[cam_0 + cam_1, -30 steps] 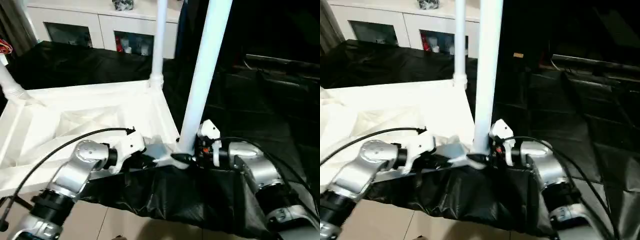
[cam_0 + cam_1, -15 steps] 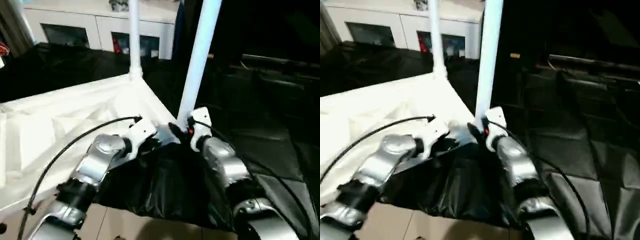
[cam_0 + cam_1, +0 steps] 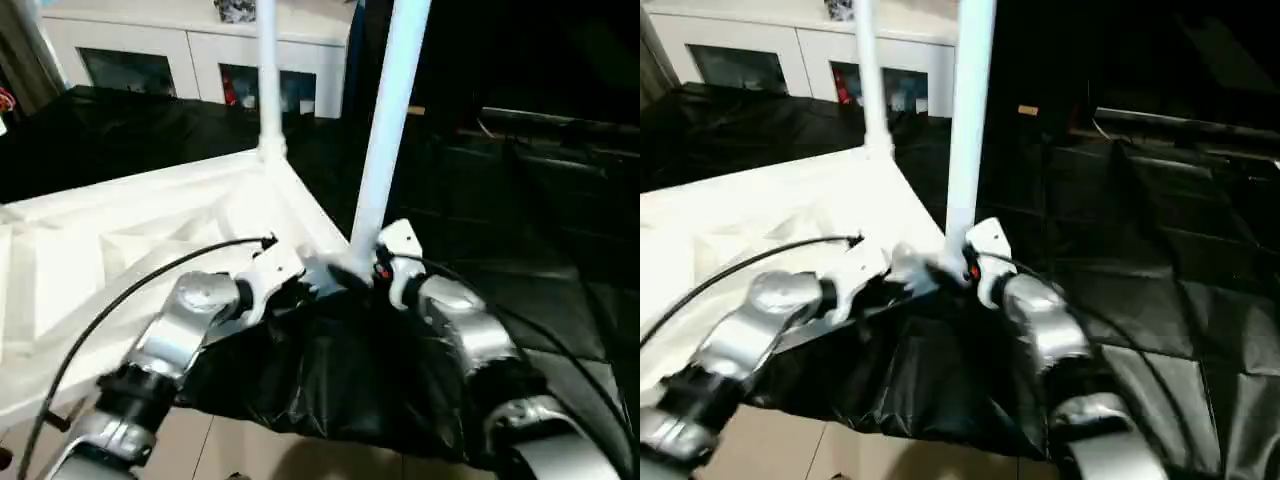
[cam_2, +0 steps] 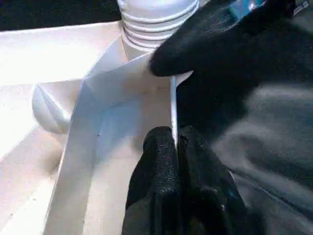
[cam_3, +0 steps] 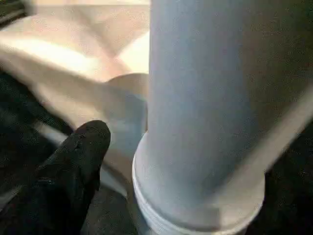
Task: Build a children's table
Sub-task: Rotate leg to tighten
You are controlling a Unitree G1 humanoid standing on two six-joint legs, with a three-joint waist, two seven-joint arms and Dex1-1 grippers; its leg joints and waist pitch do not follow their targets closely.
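Head view: tabletop (image 3: 150, 230) lying underside up on black sheeting, two legs standing in its corner sockets. Near leg (image 3: 385, 120) rising from the corner closest to both grippers; far leg (image 3: 268, 80) at the next corner beyond.

Left wrist view: left gripper (image 4: 175, 147) pinching together on the tabletop's thin rim wall, just below the near leg's threaded base.

Right wrist view: right gripper's finger (image 5: 73, 161) sitting beside the near leg's base, not touching; jaws apparently apart.

Handling, judged: hollow plastic, light, stiff, smooth. Gripping the leg low near the socket looking safest.
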